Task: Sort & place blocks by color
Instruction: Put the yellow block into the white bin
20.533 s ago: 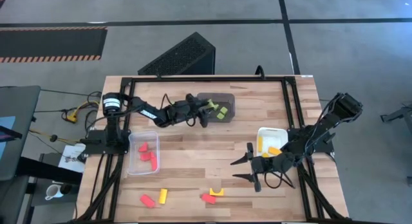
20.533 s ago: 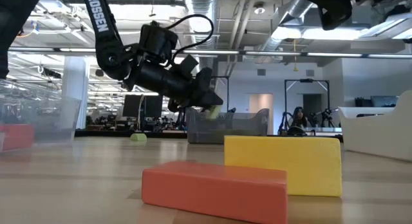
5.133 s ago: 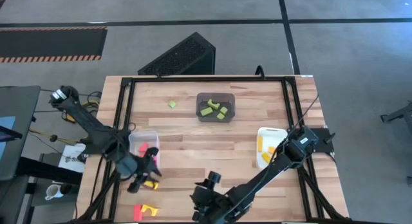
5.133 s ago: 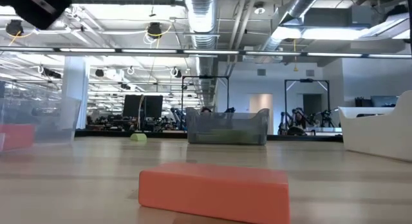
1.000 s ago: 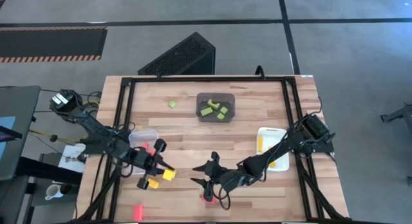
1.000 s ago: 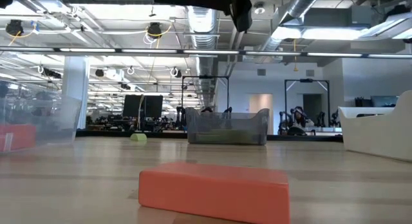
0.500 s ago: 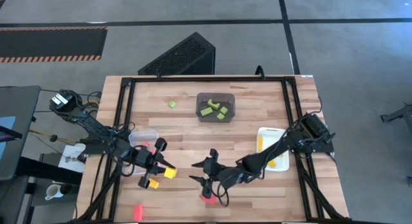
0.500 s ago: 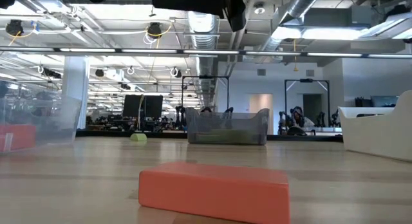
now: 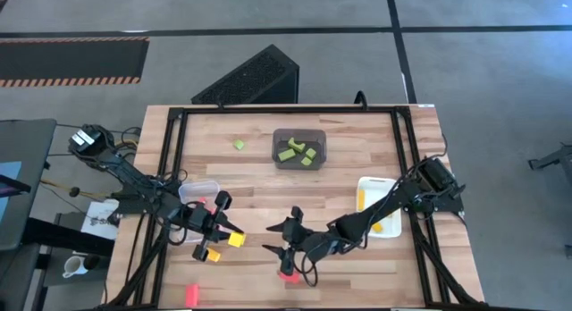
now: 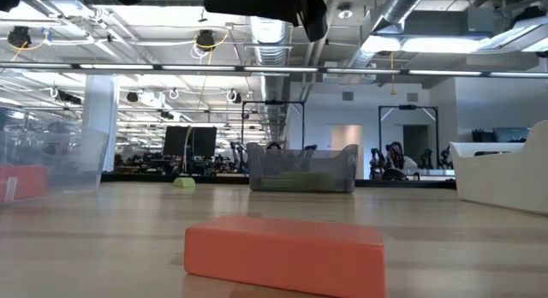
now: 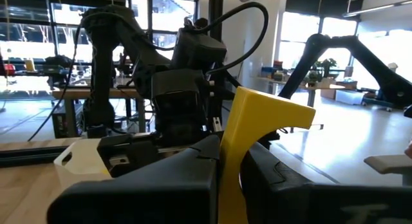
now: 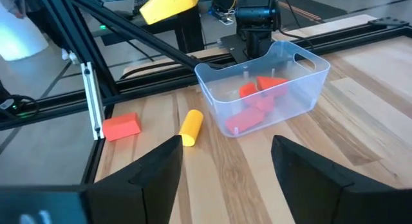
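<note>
My left gripper (image 9: 223,237) hovers over the table's near left part, shut on a yellow block (image 11: 257,121) with a curved side. Facing it, my right gripper (image 9: 281,235) stands open above a red block (image 9: 288,275) that lies flat near the front edge, large in the low view (image 10: 284,253). A yellow cylinder block (image 12: 190,126) and another red block (image 12: 121,126) lie on the table. The clear bin (image 12: 302,63) holds red blocks, the dark grey bin (image 9: 299,135) green ones, the white bin (image 9: 391,184) yellow ones. One green block (image 9: 239,145) lies loose at the far left. My left gripper pinches the yellow block's lower part (image 11: 230,179) between its two fingers. The fingers lie about level and point toward the table's right edge. The block's wider end (image 11: 277,111) sticks out past the fingertips. It is lifted clear of the table.
A black frame runs round the tabletop (image 9: 268,195). The two grippers face each other a short way apart over the near middle. Bare wood lies between the three bins.
My right gripper's fingers have spread a little wider while the arm moved across the table. My left gripper has risen, moved across the table and closed on the yellow block.
</note>
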